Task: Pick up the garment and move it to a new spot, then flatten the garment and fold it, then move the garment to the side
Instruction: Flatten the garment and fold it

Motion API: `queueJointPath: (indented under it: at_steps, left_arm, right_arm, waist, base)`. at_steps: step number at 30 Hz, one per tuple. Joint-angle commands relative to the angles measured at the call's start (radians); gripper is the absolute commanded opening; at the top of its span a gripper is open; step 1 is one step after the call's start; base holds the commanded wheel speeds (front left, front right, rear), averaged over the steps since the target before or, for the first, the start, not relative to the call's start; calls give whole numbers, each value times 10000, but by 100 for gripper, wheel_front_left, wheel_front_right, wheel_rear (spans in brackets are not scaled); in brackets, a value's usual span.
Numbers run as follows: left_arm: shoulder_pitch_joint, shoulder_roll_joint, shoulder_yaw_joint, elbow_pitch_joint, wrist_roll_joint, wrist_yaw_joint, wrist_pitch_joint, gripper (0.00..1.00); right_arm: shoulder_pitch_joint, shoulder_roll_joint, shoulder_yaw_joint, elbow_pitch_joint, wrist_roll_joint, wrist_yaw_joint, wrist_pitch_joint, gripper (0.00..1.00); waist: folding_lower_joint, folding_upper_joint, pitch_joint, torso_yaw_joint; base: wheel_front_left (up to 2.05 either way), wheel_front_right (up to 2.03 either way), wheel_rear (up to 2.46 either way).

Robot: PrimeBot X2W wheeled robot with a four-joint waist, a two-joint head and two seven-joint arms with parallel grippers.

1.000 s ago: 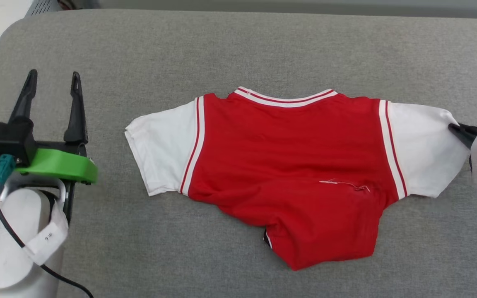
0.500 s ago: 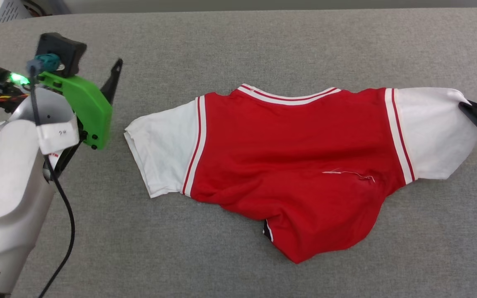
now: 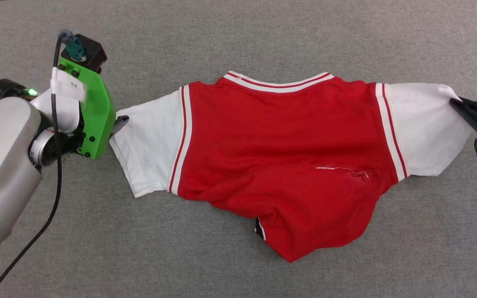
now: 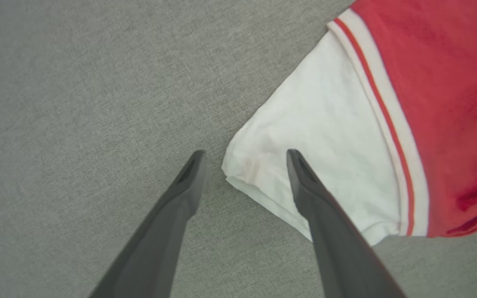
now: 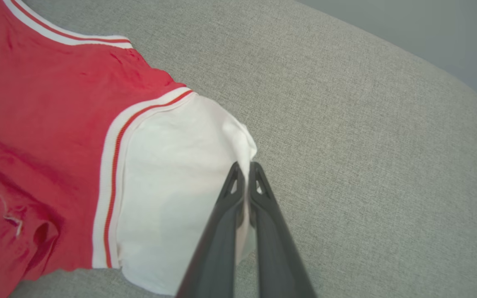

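The left gripper (image 4: pixel 244 154) is fully open. In the left wrist view its two dark fingers straddle the outer hem corner of the white left sleeve (image 4: pixel 317 132): one finger is over the grey fabric-covered desk (image 3: pixel 238 41), the other over the sleeve cloth. Contact with the cloth cannot be determined. A green plastic bracket (image 3: pixel 93 111) sits on this wrist.

The garment (image 3: pixel 271 149), a red jersey-style T-shirt with white short sleeves and red-and-white striped trim, lies spread at the desk centre, with the neckline on the side away from the robot. The plain red side faces up. The lower hem is bunched, and a loose white thread (image 3: pixel 342 169) lies on the red panel.

The right gripper (image 5: pixel 245 165) is closed, pinching the outer edge of the white right sleeve (image 5: pixel 180 186).
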Motion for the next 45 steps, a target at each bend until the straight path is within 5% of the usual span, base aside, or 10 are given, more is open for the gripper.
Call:
queueJointPath:
  at_steps: [1, 14, 15, 16, 20, 24, 31, 45]
  left_arm:
    - [-261, 60, -115, 221, -175, -27, 50, 100]
    - [-111, -102, -1763, 1735, -1090, -28, 181, 100]
    - [-119, -98, -1906, 1730, -1154, -28, 113, 40]
    - [-122, -100, -2001, 1728, -1230, -28, 50, 0]
    - [-329, -23, -2352, 1624, -1258, -28, -671, 0]
    - [-949, 216, -2514, 1203, -899, -28, -2765, 0]
    - [-1607, 694, -2328, 434, -409, -28, -4824, 0]
    - [-2475, 980, -1450, -948, 455, 848, -6789, 0]
  right_arm:
    - [-173, 79, -24, -67, -55, -7, 41, 0]
    - [-545, 333, 350, -5, -71, -7, 64, 0]
    - [-566, 334, 380, 26, -59, -7, 43, 0]
    - [-580, 339, 405, 51, -48, -7, 25, 0]
    - [-661, 368, 531, 165, 0, -7, -103, 0]
    - [-826, 246, 520, 361, -2, -7, -674, 0]
    - [-937, -31, 147, 480, -16, -7, -1501, 0]
    - [-2319, -296, -747, 312, -743, -7, -2605, 0]
  waist:
    - [0, 0, 206, -147]
    - [0, 0, 568, -422]
    - [0, 0, 556, -408]
    - [0, 0, 540, -396]
    - [0, 0, 360, -318]
    - [0, 0, -313, -135]
    - [0, 0, -1086, 131]
    - [0, 0, -1956, 359]
  base:
    - [0, 0, 0]
    - [0, 0, 0]
    - [0, 0, 0]
    - [0, 0, 0]
    - [0, 0, 0]
    - [0, 0, 0]
    - [0, 0, 0]
    - [0, 0, 0]
